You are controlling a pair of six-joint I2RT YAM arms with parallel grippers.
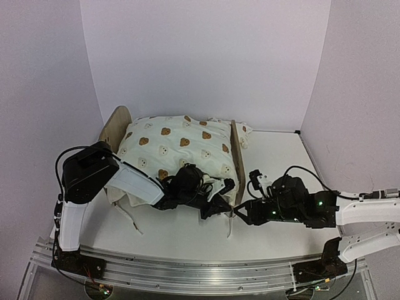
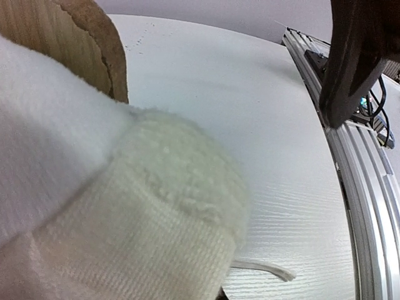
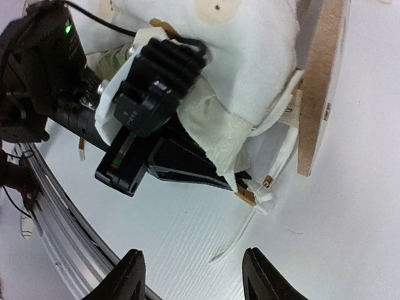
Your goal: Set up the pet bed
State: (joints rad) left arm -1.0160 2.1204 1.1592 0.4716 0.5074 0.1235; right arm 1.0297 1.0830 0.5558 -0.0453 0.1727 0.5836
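No text, label, brand, number or sign can be read in any view; the cream bear-print bedding point(image 1: 181, 140) carries only small brown and white bear faces, with no lettering

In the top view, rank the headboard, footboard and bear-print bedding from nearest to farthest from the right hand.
1. Footboard, just beyond the right hand, at the bed's right end.
2. Bear-print bedding, mid-bed, further left.
3. Headboard, at the far left end.
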